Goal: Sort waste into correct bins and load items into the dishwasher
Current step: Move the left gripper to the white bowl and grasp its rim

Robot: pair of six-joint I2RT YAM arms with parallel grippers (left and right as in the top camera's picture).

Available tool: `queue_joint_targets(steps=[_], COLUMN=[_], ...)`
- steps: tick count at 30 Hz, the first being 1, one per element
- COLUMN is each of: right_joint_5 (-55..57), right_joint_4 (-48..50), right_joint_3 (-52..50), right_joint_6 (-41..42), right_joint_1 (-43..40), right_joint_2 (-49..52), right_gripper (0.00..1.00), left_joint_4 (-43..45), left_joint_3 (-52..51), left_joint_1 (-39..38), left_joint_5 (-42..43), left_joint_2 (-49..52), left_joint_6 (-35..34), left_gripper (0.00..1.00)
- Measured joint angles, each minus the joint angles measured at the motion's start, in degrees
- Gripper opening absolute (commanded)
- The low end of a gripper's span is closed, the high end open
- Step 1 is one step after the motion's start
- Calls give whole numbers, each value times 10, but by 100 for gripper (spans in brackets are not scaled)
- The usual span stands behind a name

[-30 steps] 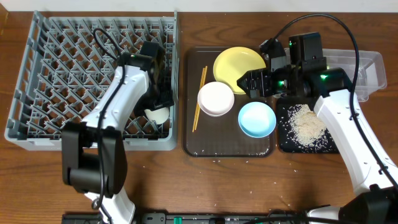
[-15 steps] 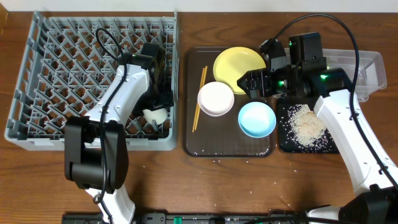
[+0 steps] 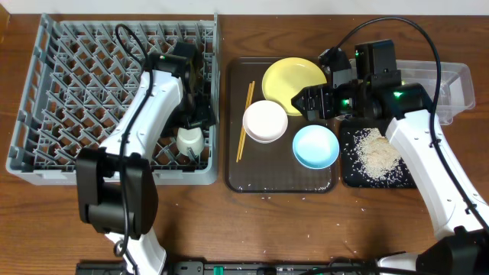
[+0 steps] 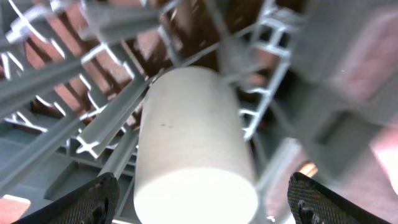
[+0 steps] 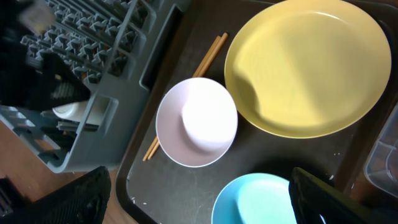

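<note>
Overhead: cup (image 3: 190, 140) sits in rack (image 3: 46, 92), front-right corner, left end effector (image 3: 192, 122) just above.
Left wrist: jaws apart, clear of cup.
Right wrist: right end effector (image 5: 202, 199) spread, empty, over white bowl (image 5: 196, 122).
Risk: a finger clips the cup on withdrawal and topples it.

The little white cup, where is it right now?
The small white cup sits in the grey dish rack, near its bottom-right corner in the overhead view. It is just beneath the left gripper and left of the brown tray.

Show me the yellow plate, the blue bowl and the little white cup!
yellow plate (image 3: 290, 79): overhead view, flat middle.
blue bowl (image 3: 315, 146): overhead view, inside bottom.
little white cup (image 4: 193, 143): left wrist view, side wall.
</note>
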Motion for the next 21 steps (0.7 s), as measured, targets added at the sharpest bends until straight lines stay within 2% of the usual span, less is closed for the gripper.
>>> queue_joint_targets(steps=[10,16,21], right_joint_5=[13,53,65], right_joint_4=[1,-8,-24], right_joint_3=[0,0,0], right_joint_6=[5,36,49], right_joint_1=[0,-9,-38], right_joint_2=[0,0,0], right_gripper=[89,88,89], left_joint_4=[61,127,172], left_joint_3=[32,32,32], left_joint_1=[-83,-138,-151], left_joint_5=[33,42,43], left_joint_2=[-108,-63,3], left_joint_6=[15,27,54], left_gripper=[88,89,91])
